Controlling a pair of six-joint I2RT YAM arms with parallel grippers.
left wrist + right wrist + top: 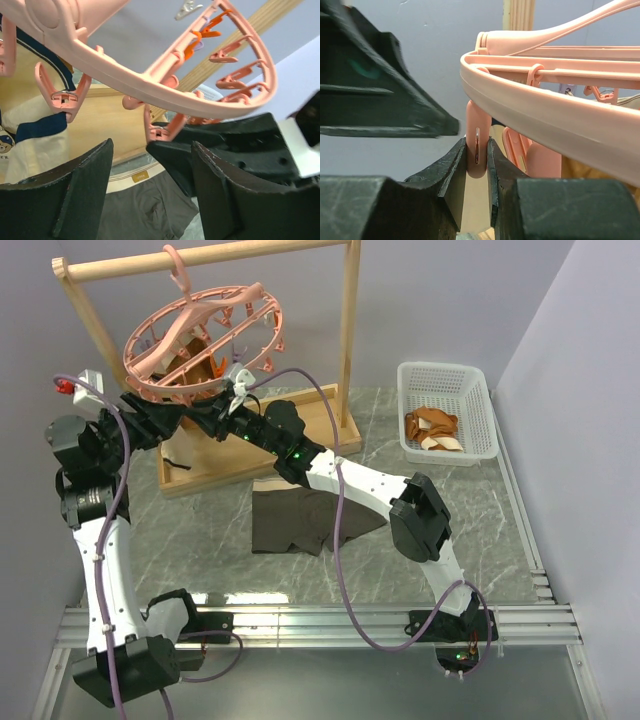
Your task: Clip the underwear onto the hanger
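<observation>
The pink hanger (200,335) hangs tilted from the wooden rack's rod. My right gripper (477,167) is shut on one of its pink clips (476,145) under the near edge of the ring (545,115), and shows in the top view too (228,408). My left gripper (152,187) is open just below the ring (165,97) with nothing between its fingers (75,192), close beside the right one (195,420). The underwear (300,520), dark brown-grey with a pale waistband, lies flat on the table and is seen between the left fingers far below (145,207).
The wooden rack (350,350) stands on a tray base (215,470) behind the grippers. A white and navy garment (30,135) hangs from a hanger clip. A white basket (480,415) at the right holds orange-and-cream garments (432,428). Walls close both sides.
</observation>
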